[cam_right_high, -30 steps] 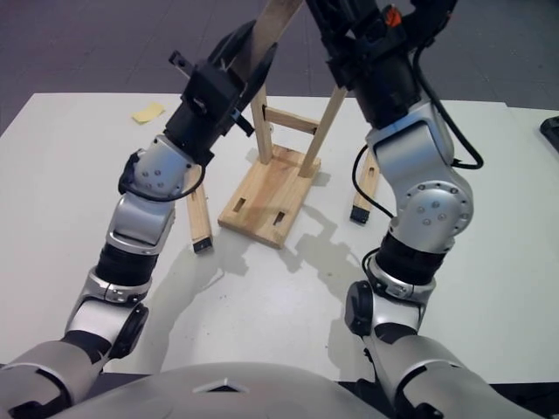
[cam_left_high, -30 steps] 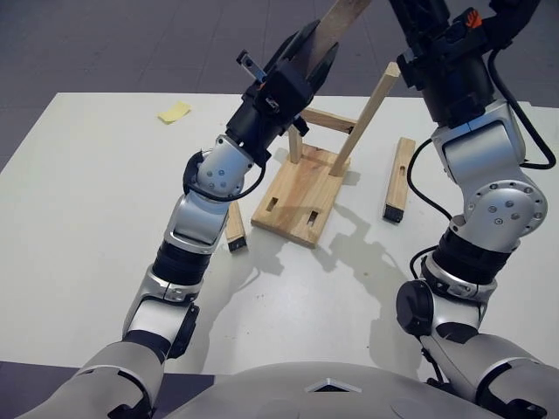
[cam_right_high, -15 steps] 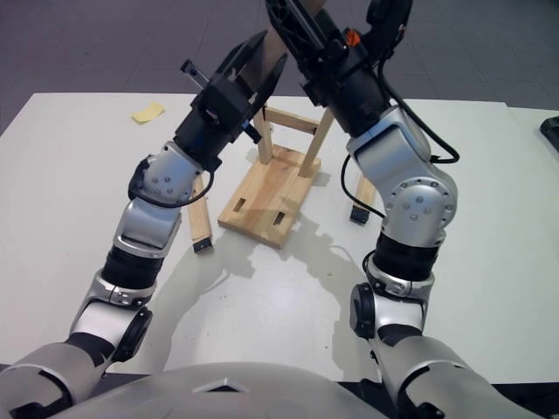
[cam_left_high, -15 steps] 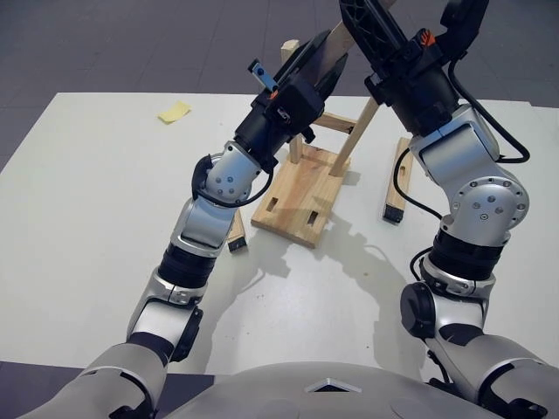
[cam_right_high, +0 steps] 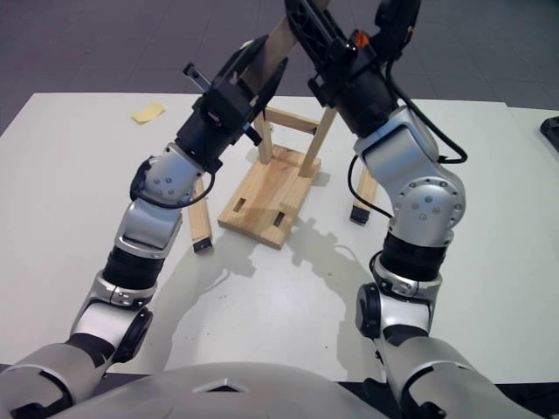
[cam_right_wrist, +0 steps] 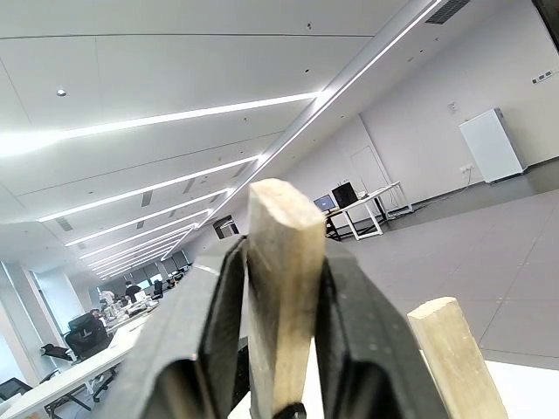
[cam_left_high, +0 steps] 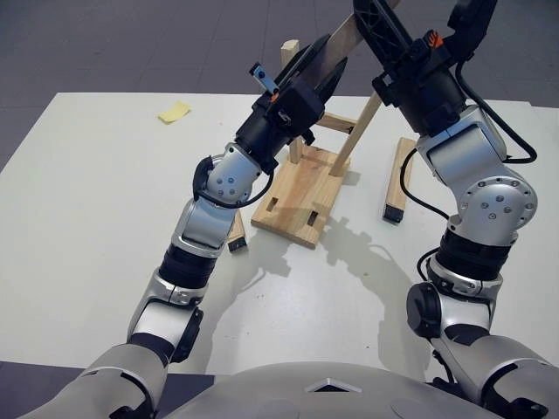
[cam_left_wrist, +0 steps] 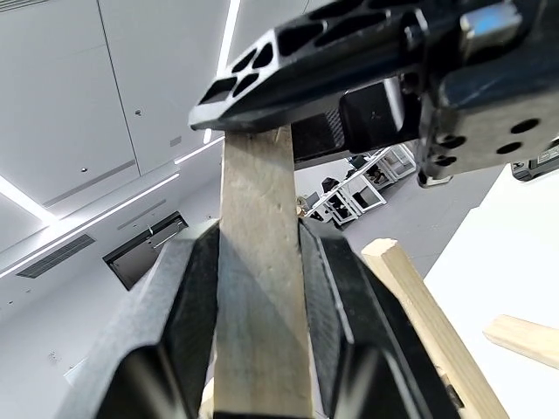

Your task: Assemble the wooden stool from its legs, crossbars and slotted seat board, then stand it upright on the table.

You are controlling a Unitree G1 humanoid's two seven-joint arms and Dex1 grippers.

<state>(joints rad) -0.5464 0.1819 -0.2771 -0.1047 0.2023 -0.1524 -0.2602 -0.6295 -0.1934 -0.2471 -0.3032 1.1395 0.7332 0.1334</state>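
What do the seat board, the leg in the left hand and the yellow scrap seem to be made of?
Seat board: pale bare wood, grain visible, matte.
Leg: same bare wood, grain streaks.
Yellow scrap: probably paper, thin and flat; too small to be sure.

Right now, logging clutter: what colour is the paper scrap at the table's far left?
Yellow paper scrap; clearest in the left eye view.

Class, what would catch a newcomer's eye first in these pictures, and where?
High over the table, the left claw and right claw are both shut on one wooden leg. Below, the seat board lies mid-table with two legs and a crossbar already standing in it.
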